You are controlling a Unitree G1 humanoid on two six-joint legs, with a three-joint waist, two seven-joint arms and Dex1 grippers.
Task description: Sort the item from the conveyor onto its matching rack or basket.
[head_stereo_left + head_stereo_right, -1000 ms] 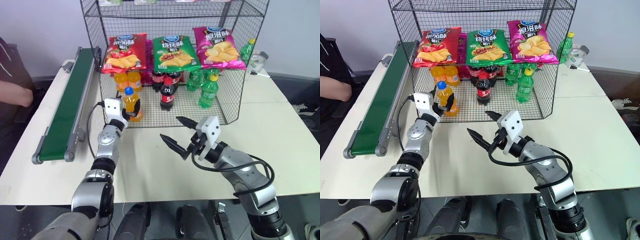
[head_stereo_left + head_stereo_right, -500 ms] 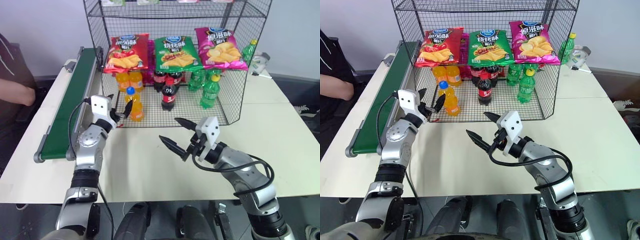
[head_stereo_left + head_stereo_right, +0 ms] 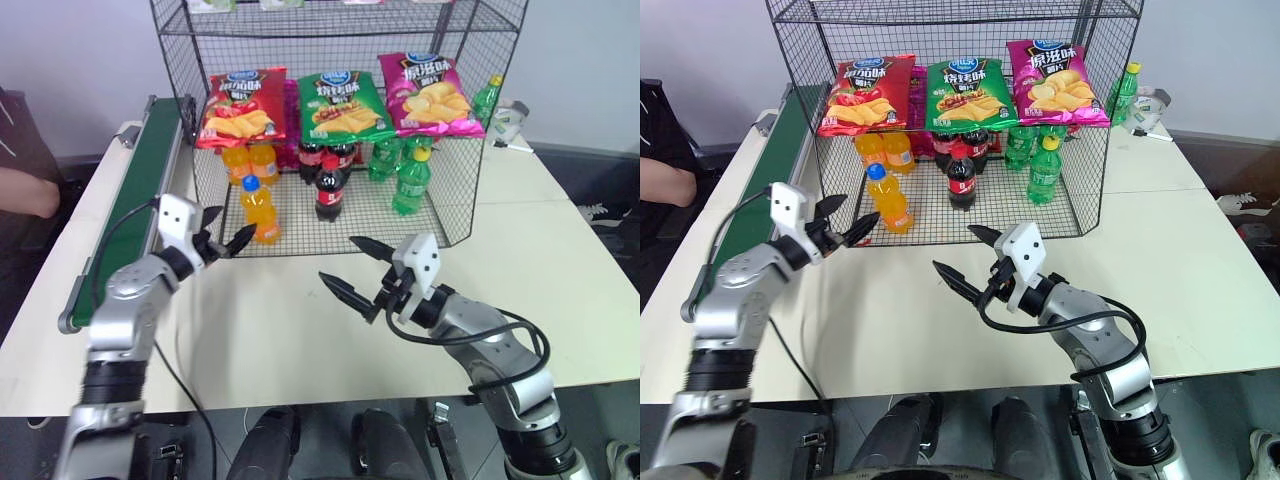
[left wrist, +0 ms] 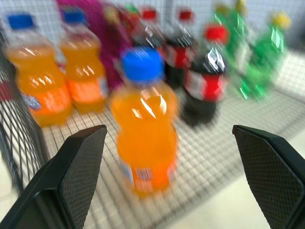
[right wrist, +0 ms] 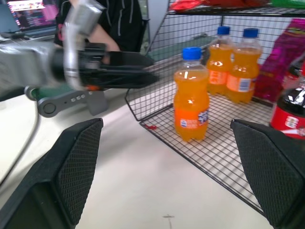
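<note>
Orange soda bottle stood free near the rack edge; left tool, fingers apart, sat close enough to topple it.

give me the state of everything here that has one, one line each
small clear orange soda bottle with blue cap: upright on the grid floor near the front edge, capped, free of both grippers
black wire-mesh cage rack: open at the front, stocked with bottles and chip bags
dark-green conveyor belt: nothing on it
left gripper: jaws open, holding nothing, apart from the bottle
right gripper: jaws open, holding nothing, above the table
</note>
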